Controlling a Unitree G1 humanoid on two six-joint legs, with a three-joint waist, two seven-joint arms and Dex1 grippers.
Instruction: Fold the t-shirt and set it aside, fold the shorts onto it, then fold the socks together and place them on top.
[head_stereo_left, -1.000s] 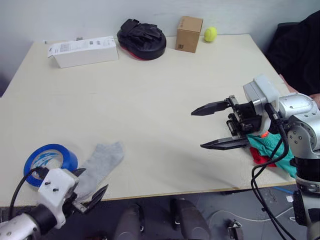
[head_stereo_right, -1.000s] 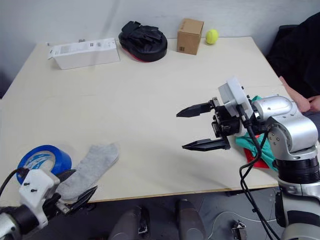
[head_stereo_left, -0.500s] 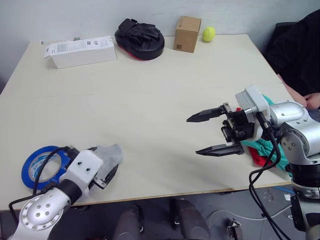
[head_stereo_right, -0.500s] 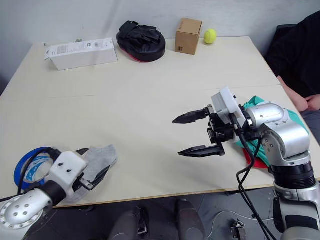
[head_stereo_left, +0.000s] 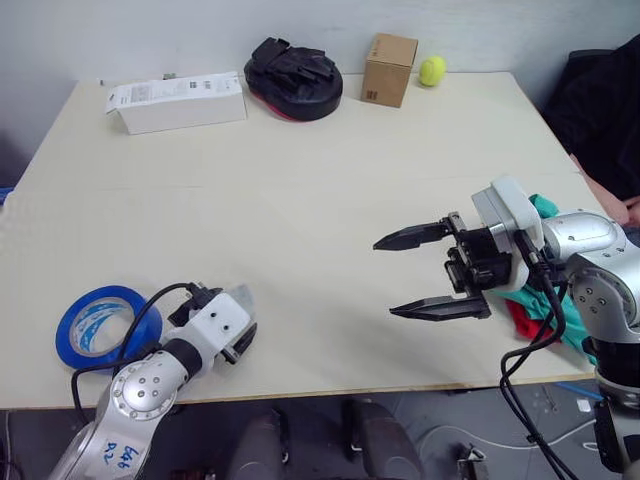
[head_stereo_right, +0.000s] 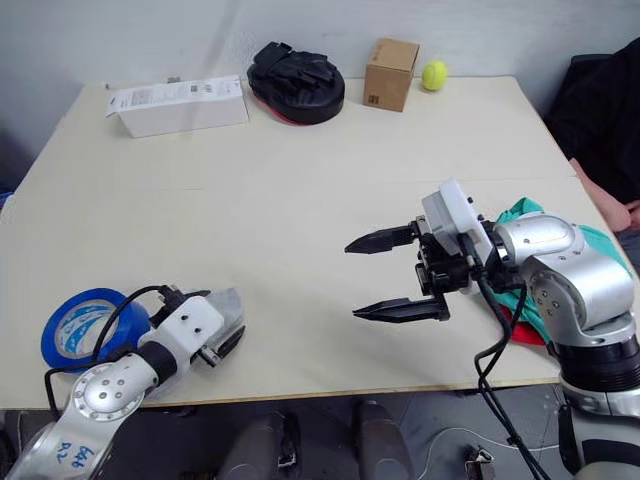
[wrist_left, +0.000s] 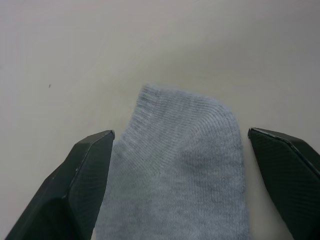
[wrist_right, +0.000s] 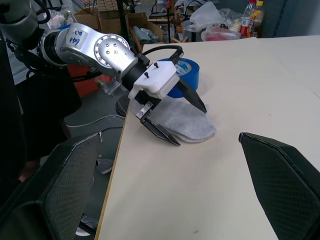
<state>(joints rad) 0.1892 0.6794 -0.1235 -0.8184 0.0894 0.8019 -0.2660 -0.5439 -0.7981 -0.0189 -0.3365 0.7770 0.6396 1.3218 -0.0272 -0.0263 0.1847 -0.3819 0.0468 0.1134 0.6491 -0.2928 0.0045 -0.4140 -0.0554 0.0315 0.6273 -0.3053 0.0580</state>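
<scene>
My left gripper (wrist_left: 175, 187) has moved over the grey sock (wrist_left: 180, 175), fingers apart; right gripper (head_stereo_left: 420, 275) gapes empty.

Pale wooden table (head_stereo_left: 300, 200) against a plain light wall (head_stereo_left: 150, 35).

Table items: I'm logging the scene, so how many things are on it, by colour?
Blue: 1, tape roll
Grey: 1, sock
White: 1, long box
Black: 1, padded mitt
Brown: 1, cardboard box
Yellow-green: 1, ball
Teal: 1, shorts
Red: 1, t-shirt
Total: 8
</scene>
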